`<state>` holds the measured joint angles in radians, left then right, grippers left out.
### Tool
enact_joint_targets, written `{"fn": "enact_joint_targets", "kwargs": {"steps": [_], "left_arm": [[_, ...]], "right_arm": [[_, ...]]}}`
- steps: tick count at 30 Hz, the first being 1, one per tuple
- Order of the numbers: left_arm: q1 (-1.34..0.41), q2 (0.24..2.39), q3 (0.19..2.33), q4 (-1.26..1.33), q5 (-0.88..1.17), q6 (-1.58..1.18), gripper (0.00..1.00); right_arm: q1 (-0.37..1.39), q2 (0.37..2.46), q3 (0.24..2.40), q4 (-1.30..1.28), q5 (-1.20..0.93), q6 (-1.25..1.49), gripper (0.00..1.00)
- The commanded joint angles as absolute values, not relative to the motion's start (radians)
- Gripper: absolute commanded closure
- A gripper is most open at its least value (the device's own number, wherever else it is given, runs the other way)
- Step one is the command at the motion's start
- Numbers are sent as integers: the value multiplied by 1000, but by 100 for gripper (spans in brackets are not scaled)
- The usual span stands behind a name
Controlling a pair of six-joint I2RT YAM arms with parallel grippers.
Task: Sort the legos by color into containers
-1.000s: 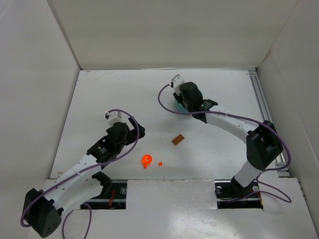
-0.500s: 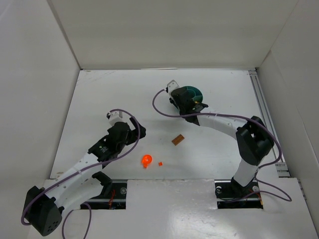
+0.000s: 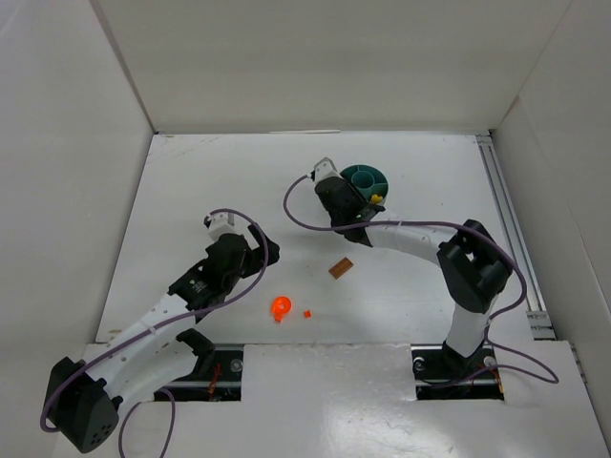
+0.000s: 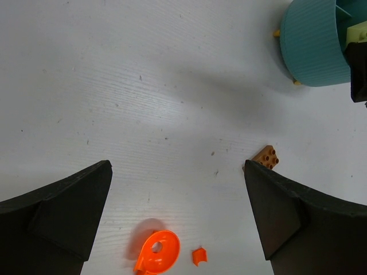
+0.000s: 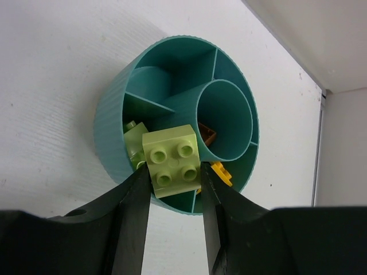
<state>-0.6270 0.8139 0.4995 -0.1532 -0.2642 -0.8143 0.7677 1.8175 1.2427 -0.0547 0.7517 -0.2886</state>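
Hovering just above the round teal plastic tub (image 5: 112, 123) with the pale yellow-green square plastic brick (image 5: 172, 157) clamped between its jaws, the right gripper (image 5: 174, 177) should release only when centred over the wedge (image 5: 135, 117) holding the matching green brick (image 5: 133, 146); left gripper (image 4: 176, 172) gapes empty.

The right gripper (image 5: 175, 177) pinches a pale green four-stud brick (image 5: 174, 160) between its dark fingers, over the near rim of the teal tub (image 5: 112, 120). A second pale green brick (image 5: 133, 148) lies in the wedge beneath. A brown piece (image 5: 210, 135) shows inside the centre ring and a yellow piece (image 5: 221, 172) beside it.
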Motion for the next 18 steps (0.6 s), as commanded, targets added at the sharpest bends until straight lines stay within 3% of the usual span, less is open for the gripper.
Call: {"fn": "enact_joint_targets", "kwargs": {"steps": [1, 18], "left_arm": [[-630, 795, 495, -121, -279, -805, 0], [-630, 785, 495, -121, -288, -805, 0]], "right_arm": [[795, 1819, 1250, 40, 848, -279, 76], [833, 1882, 1171, 261, 1009, -406, 72]]}}
